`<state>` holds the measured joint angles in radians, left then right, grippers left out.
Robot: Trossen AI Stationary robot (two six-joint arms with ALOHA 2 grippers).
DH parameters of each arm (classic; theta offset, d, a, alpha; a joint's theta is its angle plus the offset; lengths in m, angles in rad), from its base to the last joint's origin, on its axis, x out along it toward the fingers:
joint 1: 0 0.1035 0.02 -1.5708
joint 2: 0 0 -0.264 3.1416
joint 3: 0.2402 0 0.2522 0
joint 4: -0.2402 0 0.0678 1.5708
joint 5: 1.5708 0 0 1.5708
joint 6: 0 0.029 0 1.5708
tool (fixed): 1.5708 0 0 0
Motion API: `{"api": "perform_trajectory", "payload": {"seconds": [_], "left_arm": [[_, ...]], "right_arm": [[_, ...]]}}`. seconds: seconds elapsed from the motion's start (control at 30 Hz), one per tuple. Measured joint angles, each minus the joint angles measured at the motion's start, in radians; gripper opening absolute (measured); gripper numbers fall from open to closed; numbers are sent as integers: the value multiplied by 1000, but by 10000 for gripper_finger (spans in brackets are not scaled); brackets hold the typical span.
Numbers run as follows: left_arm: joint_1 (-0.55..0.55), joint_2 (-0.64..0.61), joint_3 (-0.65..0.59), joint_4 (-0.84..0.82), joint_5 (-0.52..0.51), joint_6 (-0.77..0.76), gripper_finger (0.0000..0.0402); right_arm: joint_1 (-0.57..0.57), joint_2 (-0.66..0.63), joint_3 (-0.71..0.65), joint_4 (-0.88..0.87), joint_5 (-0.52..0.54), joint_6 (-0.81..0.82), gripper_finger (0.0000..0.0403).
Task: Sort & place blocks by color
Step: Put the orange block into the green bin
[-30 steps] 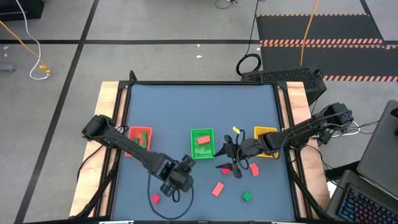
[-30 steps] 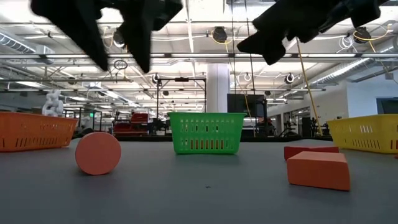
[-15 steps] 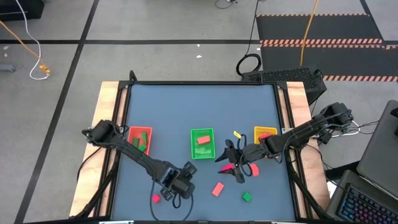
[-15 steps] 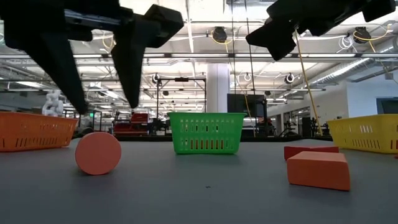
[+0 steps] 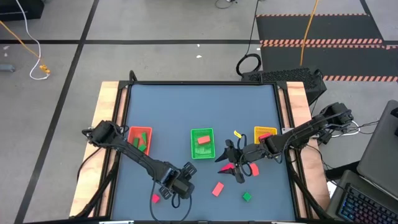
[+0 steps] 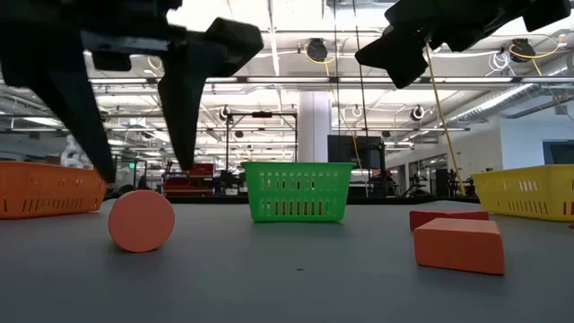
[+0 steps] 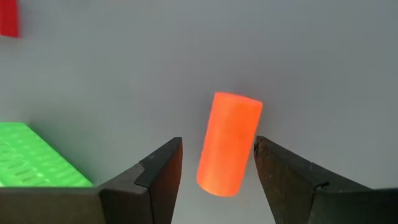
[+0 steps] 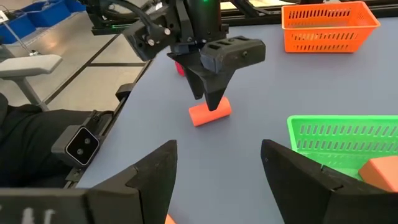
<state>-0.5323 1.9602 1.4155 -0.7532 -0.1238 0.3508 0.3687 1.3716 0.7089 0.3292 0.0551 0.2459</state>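
Observation:
A salmon-orange cylinder block [image 7: 229, 143] lies on its side on the table near the front left [image 5: 155, 198]. My left gripper [image 6: 143, 170] hangs open over it, pointing steeply down. One finger stands on each side of the block, with the tips just above it. My right gripper [image 8: 219, 146] hovers open and empty over the table's right middle [image 5: 235, 167], beside a red block [image 5: 253, 168]. A salmon block [image 5: 217, 188] and a green block [image 5: 247, 196] lie loose near the front.
Three baskets stand in a row across the table's middle: orange [image 5: 140, 139] at the left, green [image 5: 202, 142] holding a salmon block, yellow [image 5: 265, 135] at the right. A small yellow tag on my right gripper's cable shows between the green and yellow ones. The table's far half is bare.
My left gripper has come down toward the table's near left over the salmon-orange cylinder, rolling a little, its fingers staying apart. The cylinder has kept its place.

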Motion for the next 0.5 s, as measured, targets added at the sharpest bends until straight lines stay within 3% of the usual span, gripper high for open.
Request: {"api": "perform_trajectory", "payload": {"seconds": [0.5], "left_arm": [[2,0,-95,113,-2,6,200]], "right_arm": [[0,0,0,-5,0,-3,226]]}}
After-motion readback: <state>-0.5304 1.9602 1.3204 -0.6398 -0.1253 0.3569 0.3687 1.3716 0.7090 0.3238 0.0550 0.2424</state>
